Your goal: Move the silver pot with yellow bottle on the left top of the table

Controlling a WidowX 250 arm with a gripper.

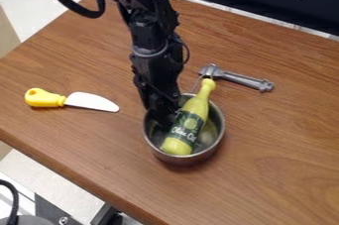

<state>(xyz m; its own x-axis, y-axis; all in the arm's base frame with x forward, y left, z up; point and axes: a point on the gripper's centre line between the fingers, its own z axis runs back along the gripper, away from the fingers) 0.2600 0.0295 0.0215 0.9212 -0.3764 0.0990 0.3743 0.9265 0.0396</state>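
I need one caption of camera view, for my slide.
Black pincer at the silver pot, where a yellow bottle leans, on a wooden table.

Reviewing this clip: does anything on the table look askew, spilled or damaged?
Nothing looks spilled or damaged. The one thing askew is the yellow bottle, tilted inside the silver pot with its neck past the rim; given the task, that seems intended. The knife lies flat on the table.

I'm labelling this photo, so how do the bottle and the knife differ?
The bottle leans in the pot; the knife lies flat on the table. The bottle is yellow-green with a dark label; the knife has a yellow handle and white blade. Both show yellow.
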